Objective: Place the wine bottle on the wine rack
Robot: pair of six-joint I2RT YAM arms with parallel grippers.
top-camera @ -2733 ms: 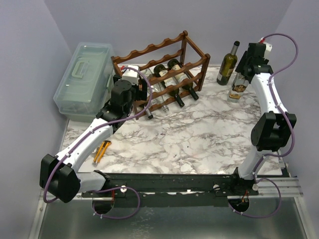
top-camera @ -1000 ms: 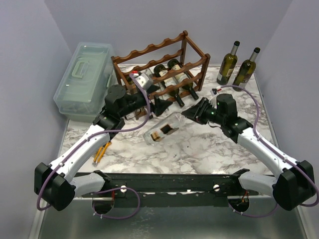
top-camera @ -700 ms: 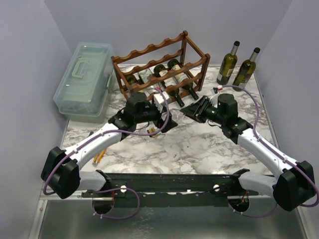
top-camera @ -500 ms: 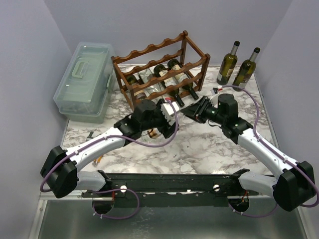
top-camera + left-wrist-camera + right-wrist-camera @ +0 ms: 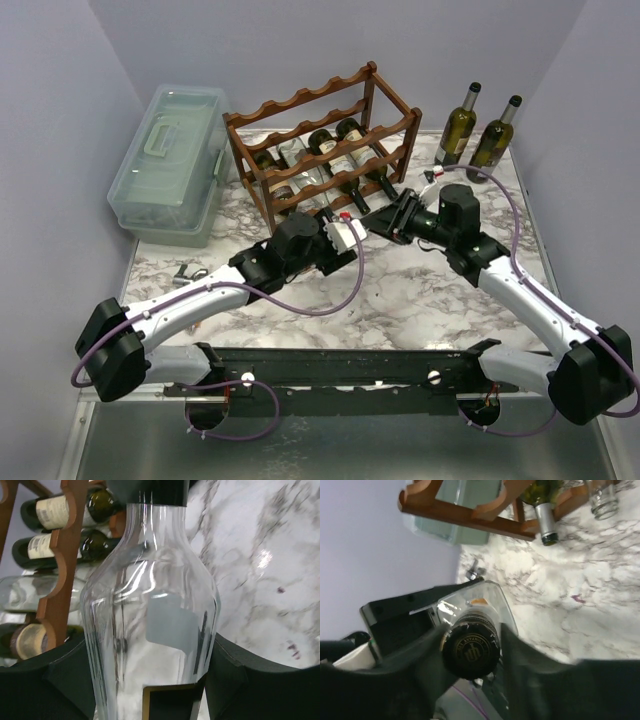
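Observation:
A clear glass wine bottle (image 5: 150,605) with a black cap lies between my two grippers, above the marble table in front of the wine rack (image 5: 320,130). My left gripper (image 5: 155,695) is shut on the bottle's body, with dark fingers (image 5: 235,680) on both sides. My right gripper (image 5: 472,655) is opening around the bottle's neck, and the black cap (image 5: 470,650) faces its camera. In the top view the left gripper (image 5: 340,243) and right gripper (image 5: 385,220) meet just in front of the rack's right end and hide most of the bottle.
Several bottles (image 5: 330,160) lie in the rack's lower tiers; the top tier shows none. Two dark bottles (image 5: 458,125) stand at the back right. A pale green plastic box (image 5: 170,160) stands at the left. A small metal object (image 5: 185,270) lies near the left edge.
The right arm brought the clear bottle from the back right to the table's middle. The left gripper left the rack and closed on the bottle's body. The left gripper has shifted right, and the right gripper has shifted left.

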